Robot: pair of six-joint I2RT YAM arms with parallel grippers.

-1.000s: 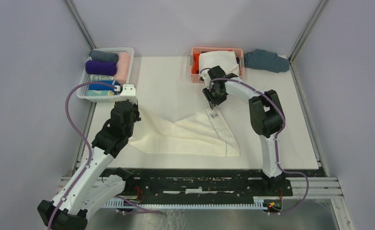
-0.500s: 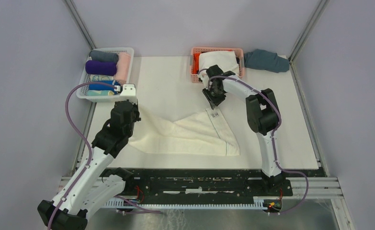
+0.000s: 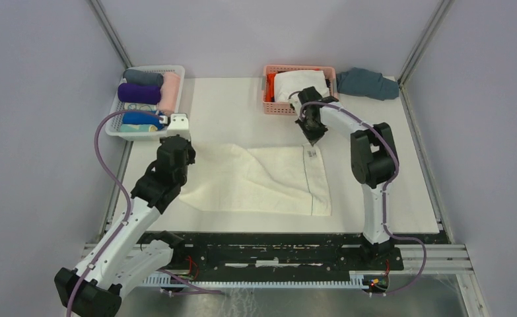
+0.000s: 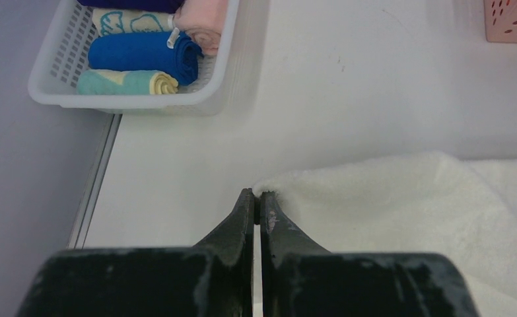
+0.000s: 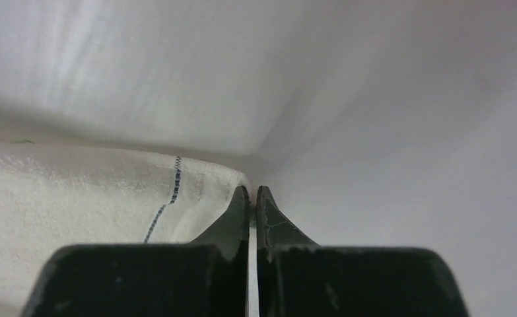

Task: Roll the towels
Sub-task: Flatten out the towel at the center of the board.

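A white towel with a thin blue stripe lies spread on the table. My left gripper is shut on its far left corner; in the left wrist view the fingertips pinch the edge of the towel. My right gripper is shut on the far right corner; in the right wrist view the closed tips hold the hem of the towel near the stripe. A slight fold remains left of the towel's middle.
A white basket at the far left holds several rolled towels, also in the left wrist view. A pink basket at the back holds a folded white towel and orange cloth. A blue-grey towel lies at the back right.
My right gripper has moved right with the corner, pulling the folded-over flap out flat. My left gripper has shifted only slightly, still holding its corner.
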